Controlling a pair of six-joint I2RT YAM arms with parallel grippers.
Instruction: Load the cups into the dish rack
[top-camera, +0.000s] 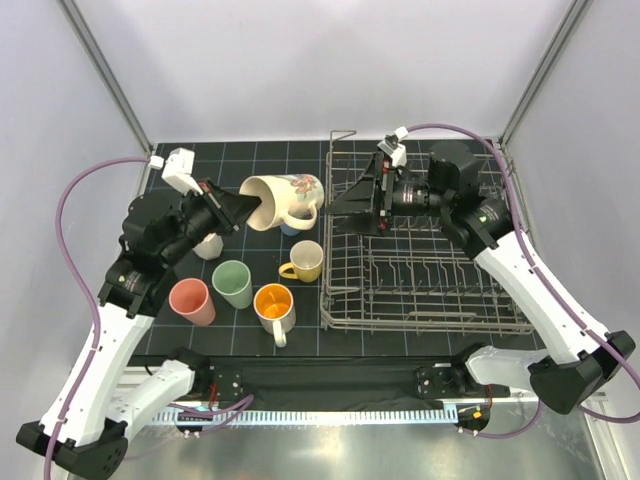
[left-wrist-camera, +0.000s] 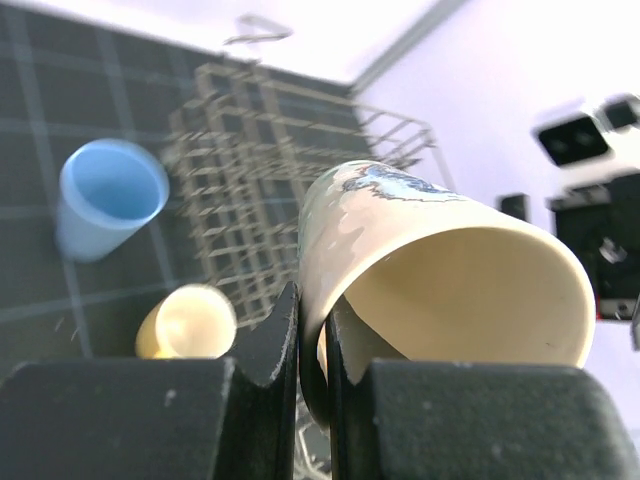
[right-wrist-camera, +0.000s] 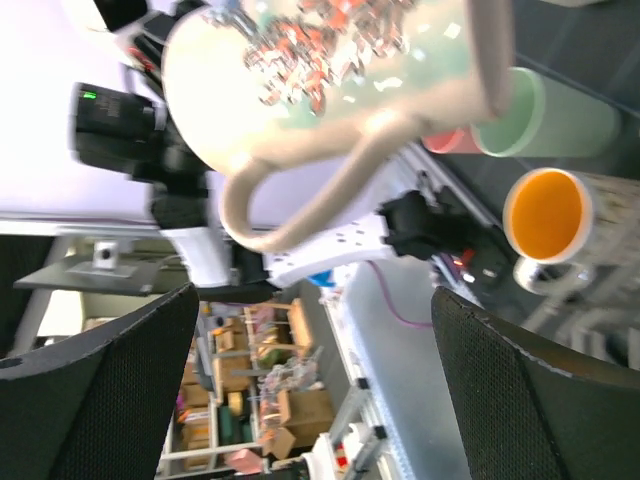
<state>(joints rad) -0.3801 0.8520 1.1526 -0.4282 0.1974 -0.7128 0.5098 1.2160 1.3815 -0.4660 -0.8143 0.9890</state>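
Cream mug (top-camera: 285, 201) with floral print and a handle: held off the mat, tipped on its side with the mouth to the left, just left of the dish rack (top-camera: 440, 272) and above the blue cup (top-camera: 291, 229). Left gripper (top-camera: 248, 207): clamped on the mug's rim, one finger inside and one outside, the arm reaching from the near left, forearm angled to the right. Right gripper (top-camera: 336, 212): jaws spread wide and holding nothing, pointing left over the far left corner of the rack toward the mug, its arm stretched across the rack from the near right. On the black gridded mat (top-camera: 250, 160), near of the mug and left of the rack: yellow mug (top-camera: 303, 261), white mug with orange inside (top-camera: 274, 304), pale green cup (top-camera: 232, 284), pink cup (top-camera: 192, 301), small white cup (top-camera: 208, 246) partly under the left arm. No cup was seen inside the rack.
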